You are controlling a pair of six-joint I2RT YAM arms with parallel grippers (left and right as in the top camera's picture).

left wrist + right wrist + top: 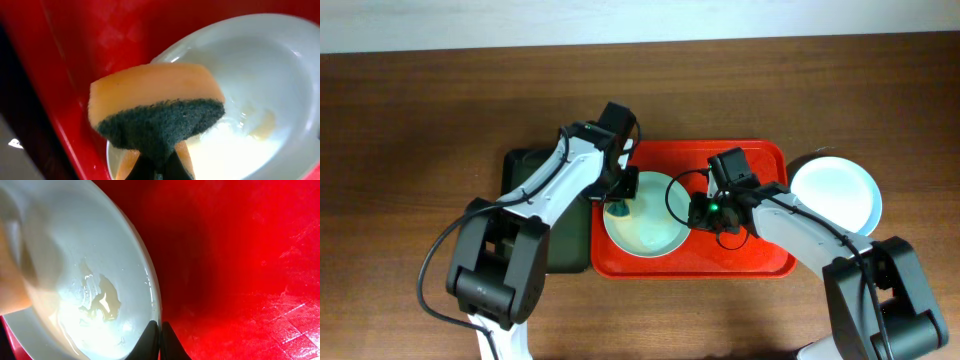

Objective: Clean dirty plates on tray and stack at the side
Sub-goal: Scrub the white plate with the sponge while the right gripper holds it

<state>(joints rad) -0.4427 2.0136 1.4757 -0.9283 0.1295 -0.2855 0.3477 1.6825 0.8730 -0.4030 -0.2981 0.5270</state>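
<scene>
A pale plate (650, 228) lies on the left part of the red tray (760, 160). A wet yellow smear (102, 300) sits in its middle, also shown as the smear (262, 122) in the left wrist view. My left gripper (619, 203) hangs over the plate's left rim, shut on an orange sponge (155, 92) with a dark green scouring face. My right gripper (160, 339) is shut on the plate's right rim (152, 285), one finger inside and one outside. A pale blue-green plate (835, 192) rests on the table right of the tray, with a dark edge showing under it.
A dark green tray (563, 240) lies left of the red tray, mostly under my left arm. The red tray's right half (240, 255) holds nothing. Brown tabletop (410, 130) surrounds everything.
</scene>
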